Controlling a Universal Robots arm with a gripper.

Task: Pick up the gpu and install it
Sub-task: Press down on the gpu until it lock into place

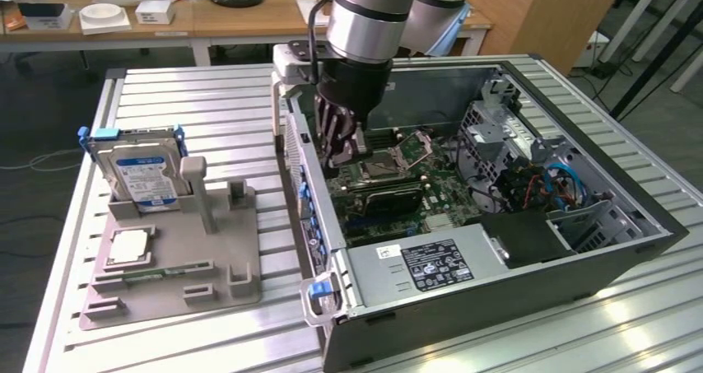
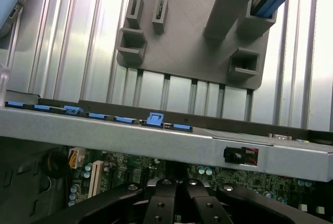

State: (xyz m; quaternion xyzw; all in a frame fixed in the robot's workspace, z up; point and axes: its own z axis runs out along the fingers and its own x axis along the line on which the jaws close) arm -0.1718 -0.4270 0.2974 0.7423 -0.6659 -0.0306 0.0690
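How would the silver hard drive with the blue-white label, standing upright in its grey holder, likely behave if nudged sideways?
The silver hard drive with the blue-white label would probably stay rigid, since its metal casing looks solid. It stands tall on a narrow edge, so it might tip but for the grey holder and the blue-clipped bracket around it. It likely feels heavy for its size.

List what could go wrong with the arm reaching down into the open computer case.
The shut gripper hangs in the upper part of the computer case, well above the motherboard; going down too far could knock board parts. It also sits close to the case's near wall, which it could scrape. Whether the gpu is held cannot be seen.
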